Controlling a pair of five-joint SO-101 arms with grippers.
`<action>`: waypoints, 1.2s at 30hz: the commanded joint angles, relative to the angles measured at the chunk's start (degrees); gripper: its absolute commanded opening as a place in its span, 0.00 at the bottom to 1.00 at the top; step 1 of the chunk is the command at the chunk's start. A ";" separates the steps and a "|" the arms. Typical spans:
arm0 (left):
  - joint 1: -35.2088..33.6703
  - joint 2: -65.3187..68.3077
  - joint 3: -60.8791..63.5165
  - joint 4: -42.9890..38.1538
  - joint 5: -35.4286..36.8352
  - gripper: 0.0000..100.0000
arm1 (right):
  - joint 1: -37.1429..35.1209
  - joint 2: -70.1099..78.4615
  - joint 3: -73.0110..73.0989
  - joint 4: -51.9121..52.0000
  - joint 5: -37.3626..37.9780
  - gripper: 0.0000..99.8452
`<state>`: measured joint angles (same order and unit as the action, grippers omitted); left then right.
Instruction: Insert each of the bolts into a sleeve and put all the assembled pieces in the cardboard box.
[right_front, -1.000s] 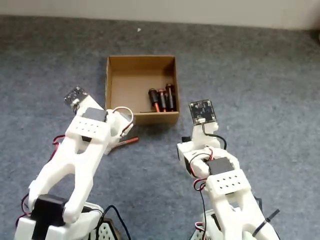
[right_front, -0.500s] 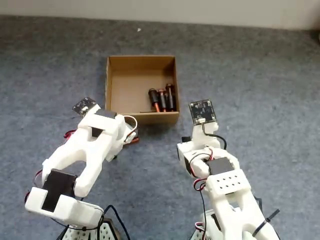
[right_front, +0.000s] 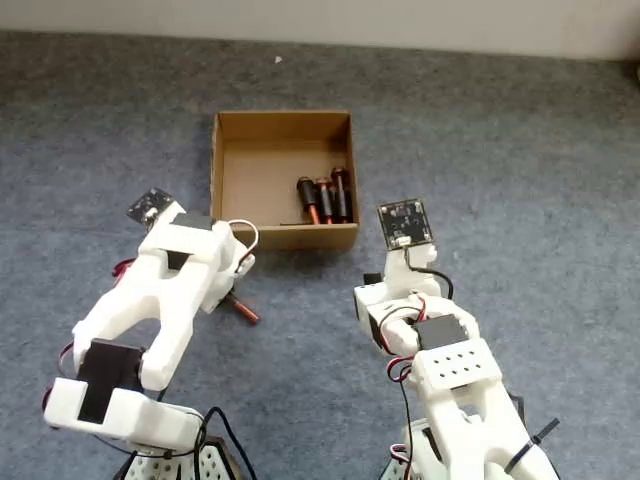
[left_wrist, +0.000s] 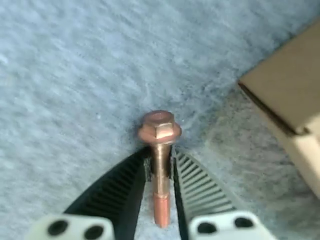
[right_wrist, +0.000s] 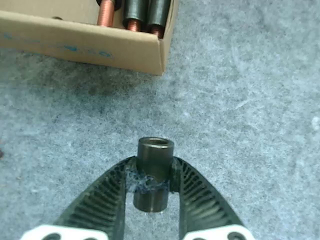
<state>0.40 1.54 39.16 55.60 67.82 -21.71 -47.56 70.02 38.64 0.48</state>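
A copper bolt (left_wrist: 160, 150) with a hex flange head sits between the fingers of my left gripper (left_wrist: 160, 172), which is shut on its shank over the grey carpet. From above, the bolt (right_front: 243, 311) pokes out beneath the left arm, just in front of the cardboard box (right_front: 230, 170). My right gripper (right_wrist: 154, 182) is shut on a dark metal sleeve (right_wrist: 154, 167), its bore facing up toward the camera. Three assembled pieces (right_front: 324, 199) lie side by side in the box's right part, and their ends (right_wrist: 135, 12) also show over the box wall (right_wrist: 75, 40).
Grey carpet covers the whole work area. A corner of the cardboard box (left_wrist: 295, 105) stands close beside the left gripper. The right arm (right_front: 420, 320) sits in front of the box's right corner. A pale wall edge runs along the far side.
The left arm has swung back and turned, and the bolt in its gripper now points down-right instead of lying out toward the right. The right arm has stayed still.
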 joint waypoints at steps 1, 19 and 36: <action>-1.71 -0.75 0.48 0.00 -1.49 0.01 | 0.84 -1.63 -0.31 -1.54 -0.44 0.00; -1.27 -23.96 0.13 6.77 -13.89 0.01 | 0.84 -1.98 -0.22 -1.36 -0.44 0.00; 9.89 -47.69 8.57 5.45 -35.87 0.01 | 0.66 -7.87 -0.13 1.98 -0.44 0.00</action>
<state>5.49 -39.08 45.41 62.11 34.59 -21.71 -50.11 70.02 39.96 0.48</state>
